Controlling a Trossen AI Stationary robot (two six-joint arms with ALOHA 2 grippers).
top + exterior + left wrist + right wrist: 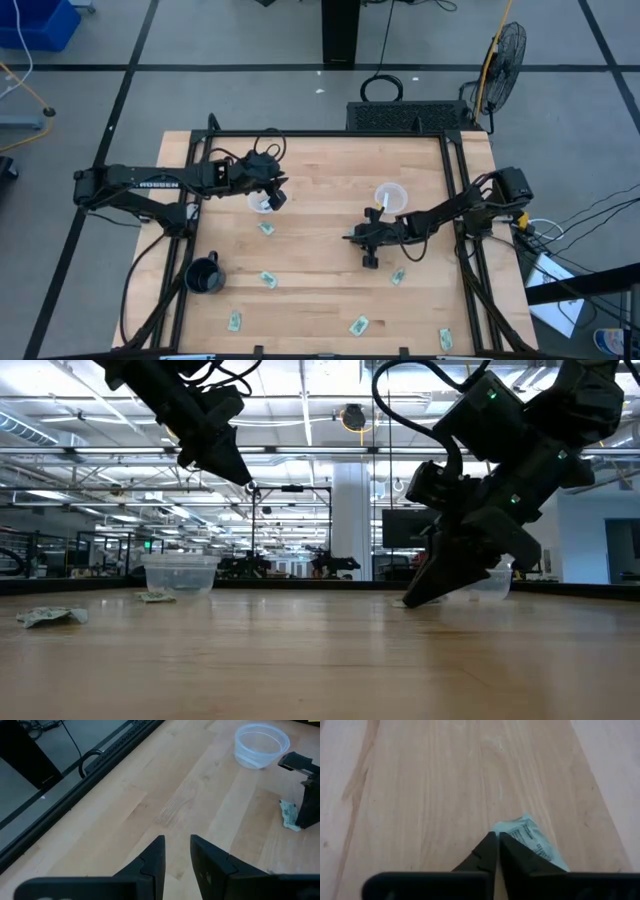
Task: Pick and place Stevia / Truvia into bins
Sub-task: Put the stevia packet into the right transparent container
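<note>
So we had the right gripper (497, 836) down at the table (320, 300), fingers pinched together right on the edge of a Stevia packet (532, 842). In the right wrist view the pale green packet stuck out from the fingertips to one side, its long axis running at a slant off the line of the fingers, so we'd say the grip was on a corner rather than square across the middle. Whether it really had the paper or just pressed it flat, we couldn't tell.

From above, that gripper sat mid-table, with the right-hand bin (391, 196) close by, toward the back edge, so it was a short lift and carry, we figured. The right arm was clearly the nearer one for this packet.

The left gripper (177, 851) hung above the table over by the other bin (262, 201), fingers a bit apart with nothing between them. More packets lay scattered toward the front edge, one (268, 279) near the black mug (205, 276).
</note>
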